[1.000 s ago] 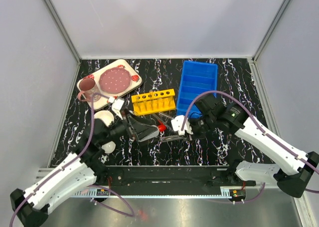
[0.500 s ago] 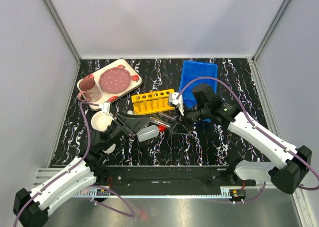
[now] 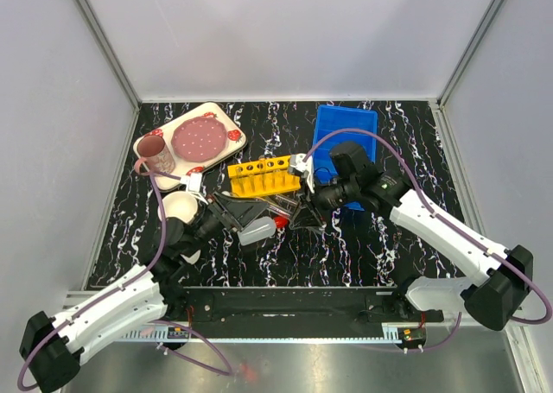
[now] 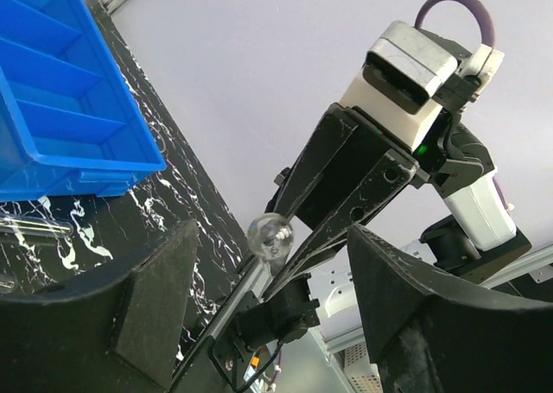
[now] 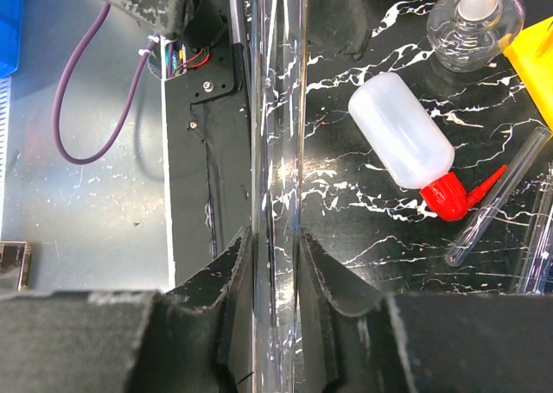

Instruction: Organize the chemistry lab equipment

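From the top camera, take the yellow tube rack [image 3: 263, 175] as your landmark. There is one rack. Its long axis runs left to right, with the right end a little farther from the arm bases. On its near side the single squeeze bottle [image 3: 256, 231] lies on its side on the surface [image 3: 371, 255], roughly parallel to the rack, its red cap [image 3: 279, 224] pointing right. Your left gripper [image 3: 251, 216] sits between rack and bottle, and your right gripper [image 3: 304, 217] is near the rack's right end. Loose test tubes [image 3: 281, 207] lie between them, just in front of the rack, too bunched in this view for you to count. One blue tray [image 3: 346, 147] stands just right of the rack.

In the left wrist view, your left jaws stand wide with the end of the held test tube between them. Through the gap you see the right gripper raised above the surface. The held test tube [image 4: 270, 236] shows end-on, its rounded closed end pointing at this camera.

In the right wrist view, your right jaws are narrow, clamped on that one tube, whose long axis runs across the fingers. Beside it the bottle's spout aims at two loose tubes lying slantwise near the rack's corner. One small glass flask [image 5: 475, 17] stands just beside that corner.
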You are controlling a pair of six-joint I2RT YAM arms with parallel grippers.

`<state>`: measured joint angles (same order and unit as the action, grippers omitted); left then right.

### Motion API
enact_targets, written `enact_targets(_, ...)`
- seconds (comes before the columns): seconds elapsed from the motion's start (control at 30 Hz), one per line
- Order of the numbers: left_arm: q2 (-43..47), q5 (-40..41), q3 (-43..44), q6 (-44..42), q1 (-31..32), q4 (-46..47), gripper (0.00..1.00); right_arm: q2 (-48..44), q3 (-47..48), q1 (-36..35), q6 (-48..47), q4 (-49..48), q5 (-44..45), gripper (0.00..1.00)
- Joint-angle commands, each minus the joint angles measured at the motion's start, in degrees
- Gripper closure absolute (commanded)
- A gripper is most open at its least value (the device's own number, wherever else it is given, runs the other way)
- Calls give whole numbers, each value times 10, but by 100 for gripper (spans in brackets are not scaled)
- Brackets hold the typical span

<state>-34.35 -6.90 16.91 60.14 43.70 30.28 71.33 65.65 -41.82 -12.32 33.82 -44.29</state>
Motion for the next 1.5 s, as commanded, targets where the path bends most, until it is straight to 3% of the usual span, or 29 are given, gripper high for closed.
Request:
enact_targets(0.0,-16,14,38,-28,7,25,31,7,10,5,19,-34,-18,75)
enact_targets(0.27,-27,11,36,-27,12,32,52,14,14,5,21,-36,-19,75)
enact_targets(0.3,-27,13,37,-29,12,27,59,14,12,5,21,-37,-20,75)
enact_targets(0.53,-35,0,39,-30,12,29,81,11,8,6,21,-39,-18,70)
enact_targets(0.57,-34,-2,41,-29,12,22,82,9,9,5,20,-38,-16,57)
enact_targets(0.67,-21,10,50,-43,12,-27,84,7,17,13,10,-32,-13,34)
enact_targets(0.7,-17,15,60,-49,9,-45,84,6,25,16,7,-25,-11,21)
enact_targets(0.8,-4,24,95,-79,-15,-134,85,2,47,47,-1,-4,-5,6)
enact_targets(0.97,-32,16,166,-175,-67,-282,85,17,107,147,-33,58,-14,0)
enact_targets(1.2,-162,34,319,-358,-85,-367,85,73,175,290,-99,194,-53,0)
enact_targets(1.37,-245,39,427,-448,-85,-399,85,48,57,336,-130,165,-98,0)
enact_targets(1.47,-296,44,477,-494,-85,-421,85,1,-50,382,-106,55,-125,0)
